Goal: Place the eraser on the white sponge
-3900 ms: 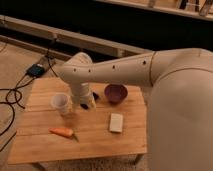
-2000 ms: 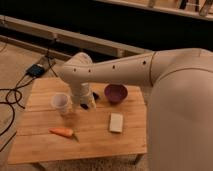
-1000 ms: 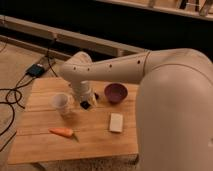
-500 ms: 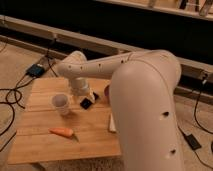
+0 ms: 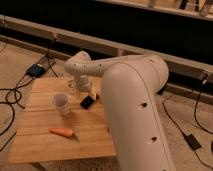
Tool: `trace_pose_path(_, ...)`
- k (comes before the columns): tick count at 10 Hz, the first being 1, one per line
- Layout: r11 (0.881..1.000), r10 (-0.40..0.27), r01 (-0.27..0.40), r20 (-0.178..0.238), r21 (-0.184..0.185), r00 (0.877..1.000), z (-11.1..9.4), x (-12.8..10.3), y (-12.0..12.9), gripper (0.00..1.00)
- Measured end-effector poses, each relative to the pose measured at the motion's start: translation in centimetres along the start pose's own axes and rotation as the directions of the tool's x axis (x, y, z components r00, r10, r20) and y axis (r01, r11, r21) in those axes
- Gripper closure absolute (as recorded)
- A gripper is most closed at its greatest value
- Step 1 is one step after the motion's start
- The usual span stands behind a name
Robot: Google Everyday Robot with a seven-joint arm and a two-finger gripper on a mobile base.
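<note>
The eraser [image 5: 87,102] is a small black block, tilted, near the middle of the wooden table [image 5: 37,120]. My gripper [image 5: 85,94] is at the end of the white arm [image 5: 130,95], directly above and behind the eraser; it does not hold it, but I cannot tell whether it touches it. The white sponge is hidden behind the arm, which covers the right part of the table.
A white translucent cup [image 5: 61,103] stands just left of the eraser. An orange carrot [image 5: 62,132] lies near the front edge. Cables and a black box [image 5: 36,70] lie on the floor to the left. A dark wall rail runs behind.
The arm has swung to the left and now covers the right of the table, hiding the sponge and the purple bowl. The black eraser is still in view beside the gripper.
</note>
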Motion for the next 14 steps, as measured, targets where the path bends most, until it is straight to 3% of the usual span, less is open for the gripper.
trace_pose_path(4,0.998,0.053,-0.053,0.001,-0.038,0.999,1.6,-2.2,0.4,0.35)
trace_pose_path(10,1.0,0.012,-0.013,-0.049,-0.019,0.999,5.5,-3.1,0.8,0.35)
trace_pose_path(14,0.999,0.023,-0.024,-0.075,-0.02,0.997,7.0,-4.0,0.3,0.35)
